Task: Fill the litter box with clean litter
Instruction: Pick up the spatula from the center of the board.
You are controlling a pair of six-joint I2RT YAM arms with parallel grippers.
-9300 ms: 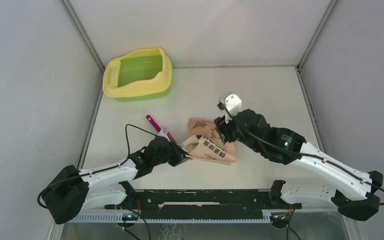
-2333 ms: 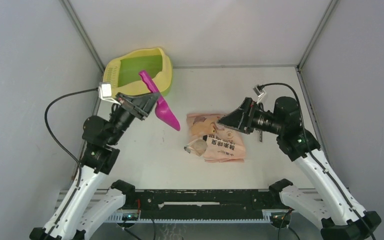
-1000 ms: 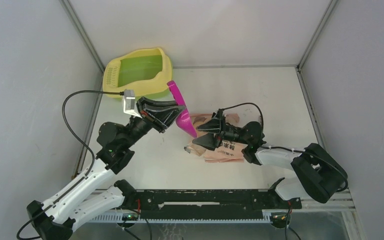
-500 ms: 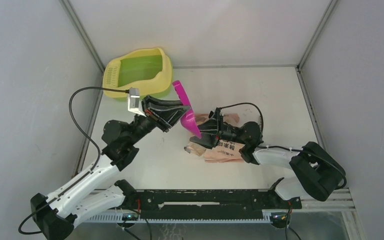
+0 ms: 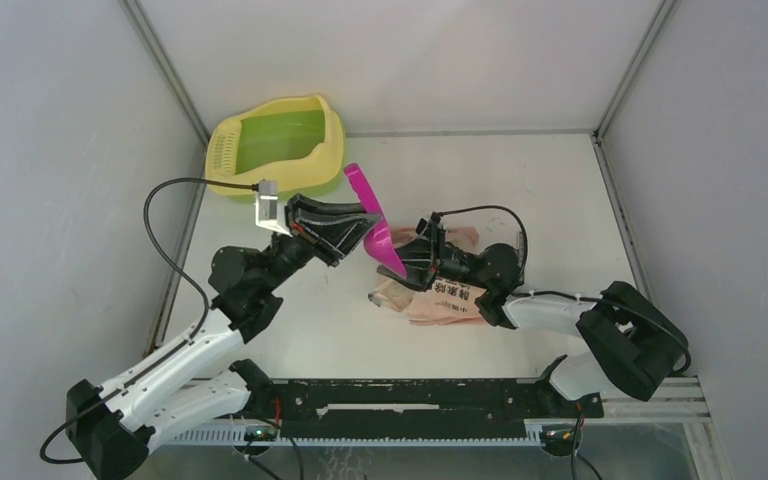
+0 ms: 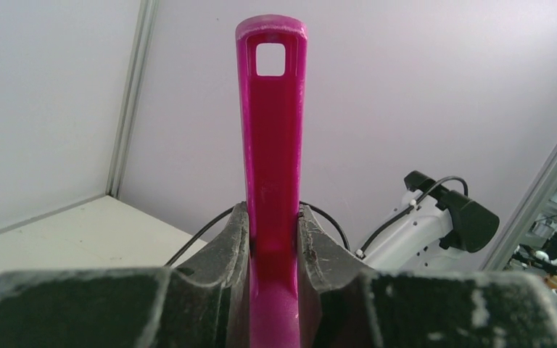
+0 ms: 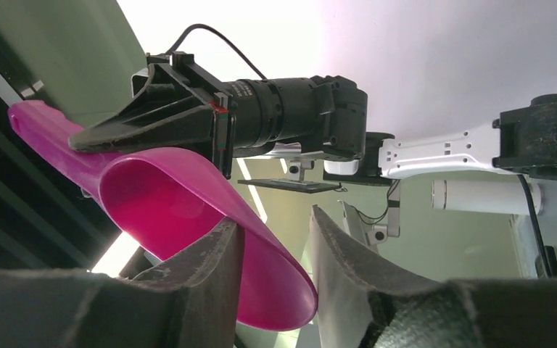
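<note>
The litter box (image 5: pixel 275 145), with yellow walls and a green basin, stands at the table's far left; no litter granules can be made out anywhere. My left gripper (image 5: pixel 355 225) is shut on the handle of a magenta scoop (image 5: pixel 382 245), holding it above the flat pink-orange bag (image 5: pixel 445 297), handle end up. In the left wrist view the fingers (image 6: pixel 272 217) clamp the scoop handle (image 6: pixel 271 130). My right gripper (image 5: pixel 412 258) is held high over the bag, pointing at the scoop's bowl. In the right wrist view it (image 7: pixel 274 216) is open, with the scoop's bowl (image 7: pixel 167 199) at its left finger.
Grey walls close the table on the left, back and right. The right arm's forearm (image 5: pixel 550 305) is raised above the table at the right. A black cable (image 5: pixel 175 195) loops up over the left arm.
Within the last few seconds my left gripper lifted the scoop up over the bag. My right gripper rose slightly until its jaws reached the scoop's bowl.
</note>
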